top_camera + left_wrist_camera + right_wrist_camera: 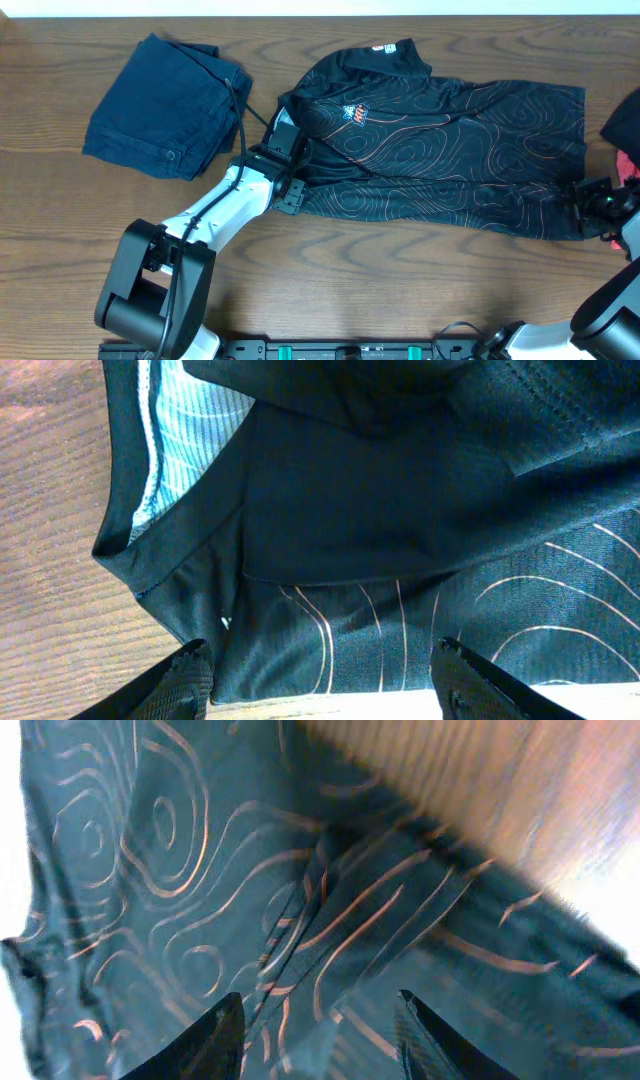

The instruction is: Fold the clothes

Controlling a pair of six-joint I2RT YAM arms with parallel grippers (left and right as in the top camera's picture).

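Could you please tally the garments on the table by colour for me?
black jersey with orange lines: 1
navy garment: 1
red/pink garment, cut off at the right edge: 1
dark garment, cut off at the right edge: 1
Total: 4
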